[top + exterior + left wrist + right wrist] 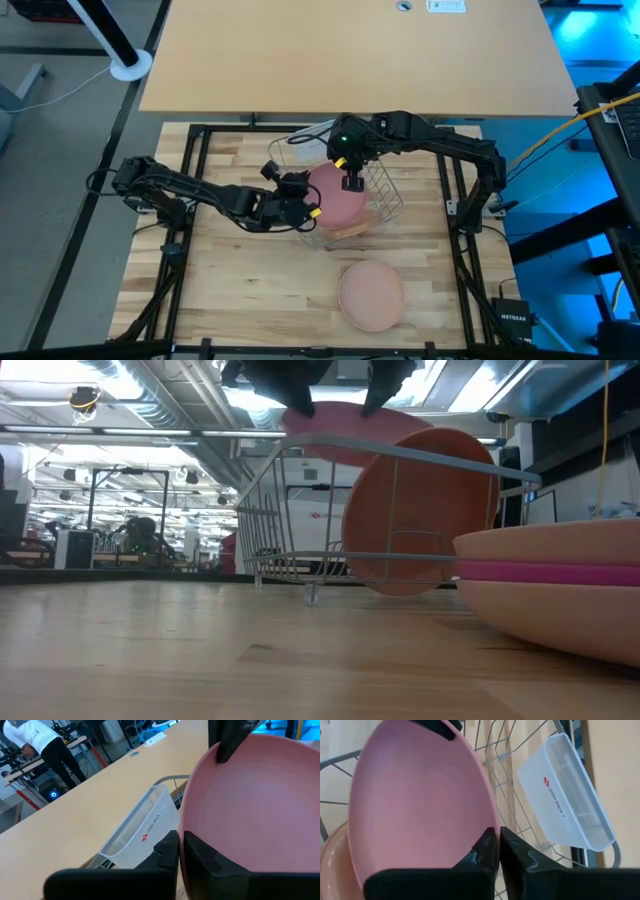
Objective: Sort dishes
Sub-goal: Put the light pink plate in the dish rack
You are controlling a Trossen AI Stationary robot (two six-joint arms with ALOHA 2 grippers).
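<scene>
A round, shallow pink plastic plate (338, 193) is held up over the silver wire basket rack (385, 190) near the middle of the wooden desk (250, 280), gripped from two sides at once. The left gripper (312, 212) reaches in from the left side and has its dark fingers (200, 855) pinched narrow on the plate's rim, as the left wrist view shows. The right gripper (352, 183) comes from the far right side and clamps the opposite edge, its fingers (485, 851) nearly together with the rim between them in the right wrist view. In the low view the pink plate (350, 422) sits tilted above the rack's top wire, with both dark grippers at its upper edge.

A terracotta-orange round plastic plate (420, 510) stands on edge inside the rack, leaning against its wires. A clear plastic tub (570, 795) with red lettering hangs on the rack's far side, just beside the held plate.

Nearer the front of the desk, well apart from the rack, lies a stack of plates (371, 295): from the low view, a pale peach plate (560, 545) on top, a bright magenta plate (560, 572) under it, and another peach one at the bottom.

In the room beyond, a person in a white top (35, 735) bends over a bench.
</scene>
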